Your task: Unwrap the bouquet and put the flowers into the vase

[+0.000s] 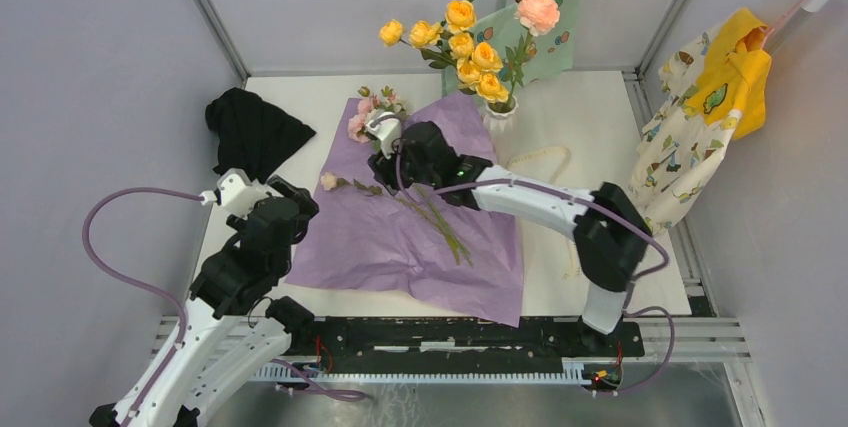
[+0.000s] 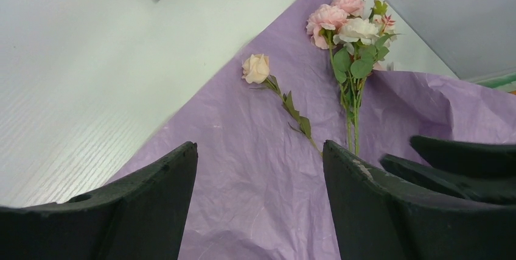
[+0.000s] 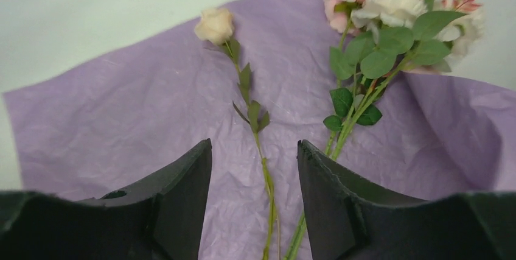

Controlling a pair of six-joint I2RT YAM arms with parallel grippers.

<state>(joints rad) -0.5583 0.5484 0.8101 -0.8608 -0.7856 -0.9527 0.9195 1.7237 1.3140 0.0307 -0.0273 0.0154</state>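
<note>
Top view: purple paper [image 1: 400,242] spread flat and crinkled across the middle of the table [image 1: 590,127], wrapping nothing. Vase [image 1: 500,115] upright just off the paper's upper right edge, filled with yellow roses [image 1: 462,44] and, higher up, two pink roses [image 1: 538,12]. Cream ribbon [image 1: 540,157] loose on the table, right of the vase. Black cloth [image 1: 255,132] heaped at upper left, apart from the paper.

Lying on the paper:
- Single cream rose [image 2: 256,68], flat, head toward the left edge, stem slanting down and right.
- Spray [image 2: 350,25] of pink and white blooms with round green leaves just right of it, heads at the paper's top corner, stems pointing down-frame.
- Thin stems [image 1: 445,227] in the top view, trailing past the right arm toward the paper's centre.

Right gripper [image 3: 254,147] well above the paper, below both flowers in its own view, jaws partway apart. Single rose's stem running straight into the gap, seemingly touching neither finger. Spray's stems passing close by the inner edge of the right-hand finger [image 3: 341,199]. Nothing clamped.

Left gripper [image 2: 260,150] wide and empty, over the paper's lower left part, aimed up-frame at the two flowers from farther back. Dark fingers of the right arm at the right edge of that view.
</note>
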